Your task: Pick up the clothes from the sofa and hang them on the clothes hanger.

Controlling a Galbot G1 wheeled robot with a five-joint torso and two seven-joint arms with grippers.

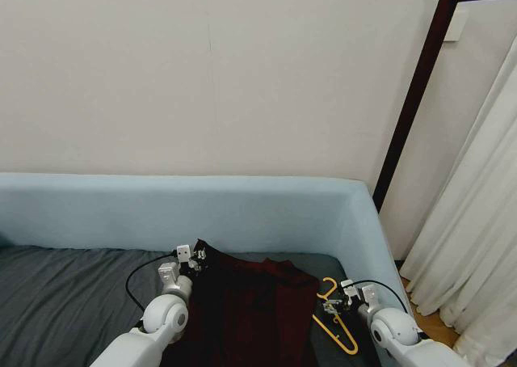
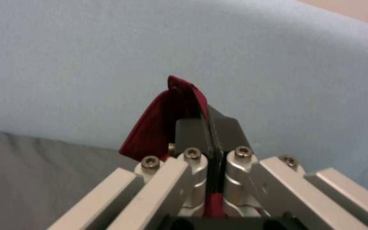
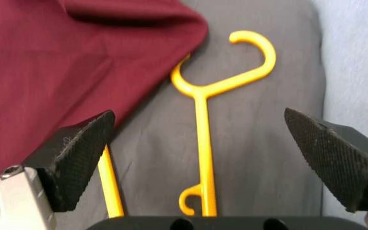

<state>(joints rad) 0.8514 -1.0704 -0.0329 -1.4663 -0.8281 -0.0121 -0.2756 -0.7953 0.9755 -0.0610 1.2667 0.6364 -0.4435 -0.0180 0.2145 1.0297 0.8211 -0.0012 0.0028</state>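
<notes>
A dark red garment (image 1: 242, 306) lies on the grey sofa seat (image 1: 65, 294). My left gripper (image 1: 192, 255) is shut on its far corner, near the light blue backrest (image 1: 161, 209). In the left wrist view the pads (image 2: 190, 132) pinch a fold of the red cloth (image 2: 161, 120). A yellow plastic hanger (image 1: 338, 314) lies on the seat to the right of the garment, partly tucked under the cloth (image 3: 75, 57). My right gripper (image 1: 338, 298) hovers open just above the hanger, and its neck (image 3: 202, 139) and hook (image 3: 251, 45) sit between the spread fingers (image 3: 75, 153).
The sofa's light blue right arm (image 1: 367, 238) stands close beside the hanger. A dark wooden post (image 1: 416, 84) rises behind the sofa's right end, with white curtains (image 1: 477, 221) further right. A plain wall is behind.
</notes>
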